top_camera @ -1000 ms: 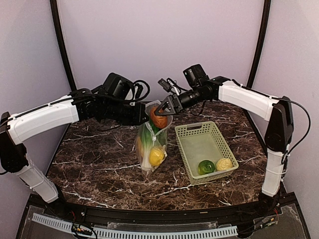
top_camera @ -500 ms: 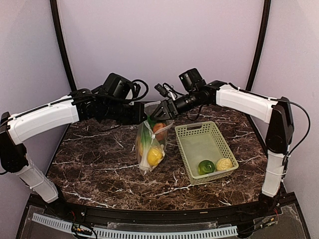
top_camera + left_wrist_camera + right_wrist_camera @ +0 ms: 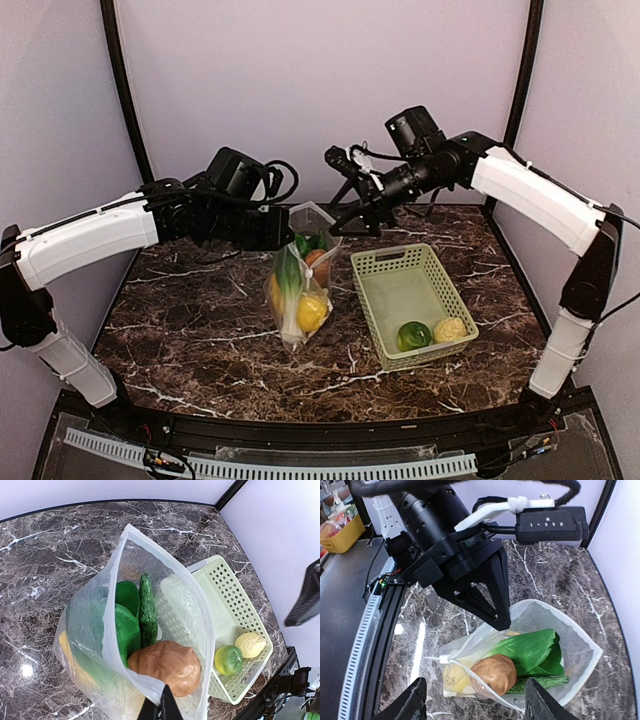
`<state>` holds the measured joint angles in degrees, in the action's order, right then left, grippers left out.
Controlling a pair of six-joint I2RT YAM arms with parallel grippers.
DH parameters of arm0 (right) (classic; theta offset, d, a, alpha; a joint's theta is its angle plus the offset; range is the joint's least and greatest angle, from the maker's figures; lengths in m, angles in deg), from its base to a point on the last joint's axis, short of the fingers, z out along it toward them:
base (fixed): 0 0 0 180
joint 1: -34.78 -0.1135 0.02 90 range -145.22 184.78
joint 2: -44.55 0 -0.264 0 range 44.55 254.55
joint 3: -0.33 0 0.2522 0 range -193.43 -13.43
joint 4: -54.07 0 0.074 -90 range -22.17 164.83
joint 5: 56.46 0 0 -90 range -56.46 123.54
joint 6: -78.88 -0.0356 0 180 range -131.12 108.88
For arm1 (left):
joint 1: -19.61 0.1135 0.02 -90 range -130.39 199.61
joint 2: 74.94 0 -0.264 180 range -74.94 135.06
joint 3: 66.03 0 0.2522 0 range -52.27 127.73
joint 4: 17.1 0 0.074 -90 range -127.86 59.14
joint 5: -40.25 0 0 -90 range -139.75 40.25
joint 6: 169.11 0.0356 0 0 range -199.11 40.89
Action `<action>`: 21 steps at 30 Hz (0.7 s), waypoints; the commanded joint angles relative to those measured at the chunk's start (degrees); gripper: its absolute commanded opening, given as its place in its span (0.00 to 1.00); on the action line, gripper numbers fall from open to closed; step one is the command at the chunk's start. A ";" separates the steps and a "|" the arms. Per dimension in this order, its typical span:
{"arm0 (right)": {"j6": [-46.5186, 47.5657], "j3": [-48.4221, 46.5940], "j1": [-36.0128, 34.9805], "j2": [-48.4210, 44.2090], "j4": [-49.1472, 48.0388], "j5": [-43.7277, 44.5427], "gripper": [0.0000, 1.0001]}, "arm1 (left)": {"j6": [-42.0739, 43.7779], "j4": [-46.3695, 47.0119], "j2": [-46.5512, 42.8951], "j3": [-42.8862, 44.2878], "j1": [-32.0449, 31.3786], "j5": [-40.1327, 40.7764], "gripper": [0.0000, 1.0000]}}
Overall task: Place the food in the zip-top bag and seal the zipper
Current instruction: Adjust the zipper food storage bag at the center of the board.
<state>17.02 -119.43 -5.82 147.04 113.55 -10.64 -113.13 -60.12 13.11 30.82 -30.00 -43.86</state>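
The clear dotted zip-top bag (image 3: pixel 303 292) stands upright with its mouth open. It holds the white-green leek (image 3: pixel 290 272), the brown piece (image 3: pixel 318 262) and a yellow lemon piece (image 3: pixel 312 314). My left gripper (image 3: pixel 285 232) is shut on the bag's left rim and holds it up; in the left wrist view its tips (image 3: pixel 160 707) pinch the rim beside the brown piece (image 3: pixel 167 665). My right gripper (image 3: pixel 362 215) is open and empty above the bag's right side, looking down on the brown piece (image 3: pixel 494 674). The green fruit (image 3: pixel 413 335) and the pale bumpy one (image 3: pixel 450 329) lie in the basket.
The light green mesh basket (image 3: pixel 400 272) stands just right of the bag, its near corner holding the two pieces. The dark marble table (image 3: pixel 190 320) ends at a black rail in front. Purple walls close in the back and sides.
My right gripper let go of the brown piece, which dropped into the bag. The right arm then rose and drew back to the right. The left arm held still.
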 commanded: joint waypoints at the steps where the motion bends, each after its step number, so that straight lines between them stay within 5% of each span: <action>1: 23.98 2.88 -0.08 -1.97 5.50 9.58 0.63 | 2.98 -0.60 -2.92 -0.81 0.21 -1.84 0.01; 16: 35.79 -1.18 -0.85 6.48 8.32 13.41 0.60 | 4.01 -0.73 -2.81 0.84 0.27 -5.71 0.01; 19: 37.58 -0.78 -1.40 7.33 8.87 16.41 0.49 | 4.33 -1.49 -2.54 1.30 0.26 -5.71 0.01; 21: 38.02 -0.89 -1.43 7.24 8.86 17.51 0.30 | 4.46 -1.85 -2.53 1.41 0.22 -5.45 0.01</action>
<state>52.01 -118.86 -6.36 153.62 120.59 3.48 -109.81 -60.53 12.34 30.89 -30.00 -48.89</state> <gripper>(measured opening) 0.438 0.008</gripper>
